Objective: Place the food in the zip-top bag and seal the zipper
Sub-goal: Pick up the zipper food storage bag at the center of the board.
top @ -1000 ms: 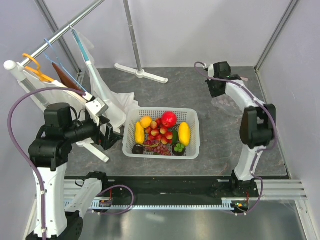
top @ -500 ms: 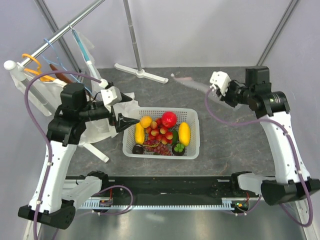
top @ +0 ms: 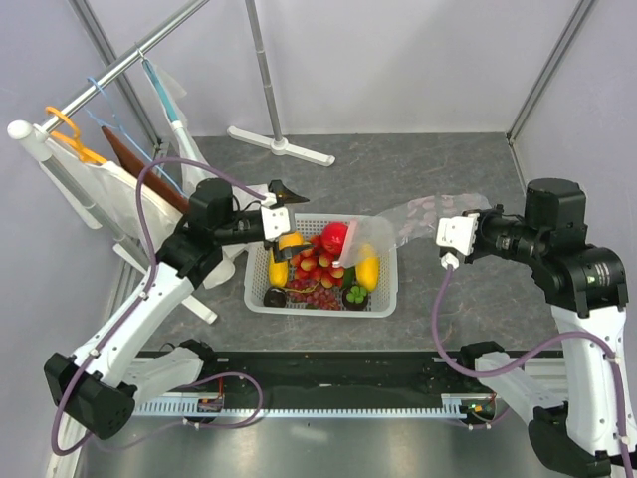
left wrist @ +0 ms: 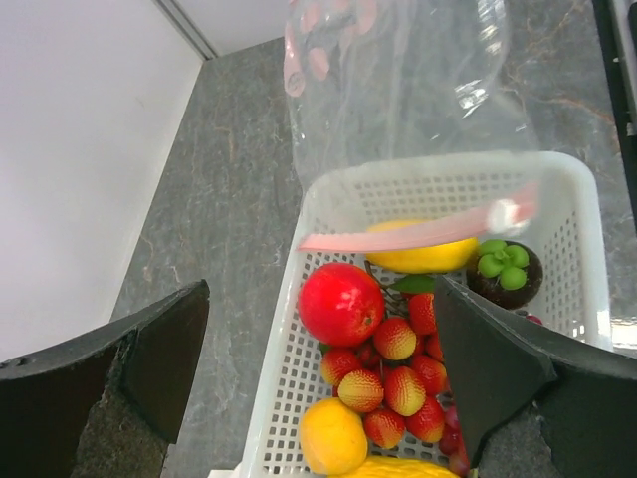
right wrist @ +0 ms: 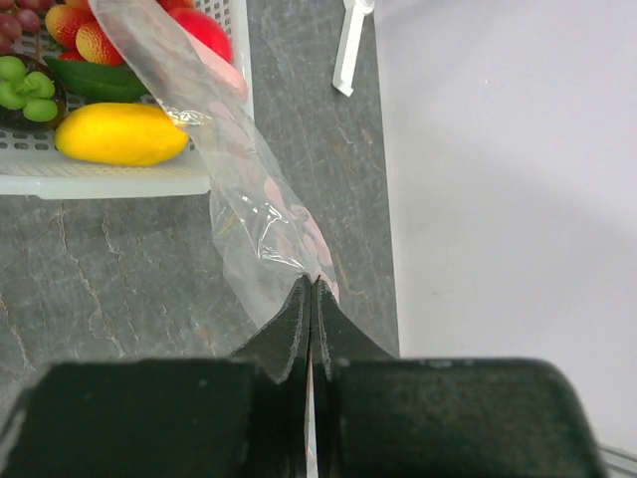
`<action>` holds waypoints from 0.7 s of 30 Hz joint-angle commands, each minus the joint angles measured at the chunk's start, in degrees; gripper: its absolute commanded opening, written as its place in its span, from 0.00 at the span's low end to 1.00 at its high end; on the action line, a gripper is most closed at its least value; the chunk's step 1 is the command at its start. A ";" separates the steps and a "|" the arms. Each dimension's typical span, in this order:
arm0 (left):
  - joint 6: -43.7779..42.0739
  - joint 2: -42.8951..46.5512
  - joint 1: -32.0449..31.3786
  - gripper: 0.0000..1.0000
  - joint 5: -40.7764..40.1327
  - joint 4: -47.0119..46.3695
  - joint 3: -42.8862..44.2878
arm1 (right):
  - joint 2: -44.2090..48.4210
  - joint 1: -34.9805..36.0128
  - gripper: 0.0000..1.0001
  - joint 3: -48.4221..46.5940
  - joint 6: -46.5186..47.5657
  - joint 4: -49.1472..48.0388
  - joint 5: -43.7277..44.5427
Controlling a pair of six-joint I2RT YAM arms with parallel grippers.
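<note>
The left gripper (left wrist: 318,299) hung by the far-left corner of the white mesh basket (top: 320,308), fingers spread wide - nothing btwn them. All the food (top: 328,274) sat in that basket: 2 yellow mangoes (top: 367,265) at either side, an orange (top: 290,242), a red pomegranate (top: 335,237), red-yellow small fruits (top: 311,261) in the middle, w/ purple grapes (top: 318,296) and dark mangosteens (top: 355,295) at the near edge. The zip-top bag (top: 413,214) stretched through the air from over the fruit out to the right, its pink zipper (left wrist: 418,231) end drooping above the basket. The right gripper (right wrist: 311,299) was pinched tight on the bag's opposite end - up off the table, right of the basket.
</note>
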State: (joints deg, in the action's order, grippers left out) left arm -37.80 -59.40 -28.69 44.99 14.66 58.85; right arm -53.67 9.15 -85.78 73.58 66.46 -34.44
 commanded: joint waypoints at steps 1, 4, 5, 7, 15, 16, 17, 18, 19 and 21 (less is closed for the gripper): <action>-3.59 1.03 -0.23 1.00 0.70 -7.54 -3.64 | 1.11 -0.01 0.00 -1.93 1.31 1.04 -3.88; -8.94 5.06 -1.28 1.00 1.06 -7.36 -9.69 | 2.07 0.08 0.00 -2.73 -0.19 -0.18 -5.28; -10.00 5.78 -1.54 1.00 1.06 -7.36 -10.94 | 2.34 0.08 0.00 -2.99 -1.76 -0.97 -5.64; -11.50 7.01 -2.16 1.00 0.98 -8.32 -14.09 | 3.13 -0.01 0.00 -3.08 -3.61 -3.33 -6.43; -9.40 9.30 -6.80 1.00 0.80 -22.03 -23.86 | 2.52 0.08 0.00 -6.59 -12.04 -8.44 -8.72; -9.05 9.39 -7.95 1.00 0.36 -24.04 -24.65 | 2.60 -0.01 0.00 -6.86 -12.75 -9.14 -8.81; -8.44 9.21 -9.01 1.00 -1.29 -25.80 -25.10 | 2.87 -0.01 0.00 -7.12 -13.28 -9.59 -8.98; -7.30 8.60 -11.45 1.00 -2.44 -27.38 -25.36 | 2.96 -0.01 0.00 -7.04 -14.42 -10.46 -9.68; -6.50 7.99 -12.52 1.00 -3.85 -28.88 -25.36 | 3.30 0.08 0.00 -6.95 -15.21 -11.08 -9.86; -3.00 6.41 -15.07 1.00 -9.03 -34.41 -24.75 | 3.57 -0.01 0.00 -6.51 -15.66 -11.79 -11.08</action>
State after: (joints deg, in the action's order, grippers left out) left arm -45.01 -51.51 -39.64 42.96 -5.82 33.41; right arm -50.74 9.15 -91.15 61.76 58.83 -40.99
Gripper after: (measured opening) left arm 0.996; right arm 0.006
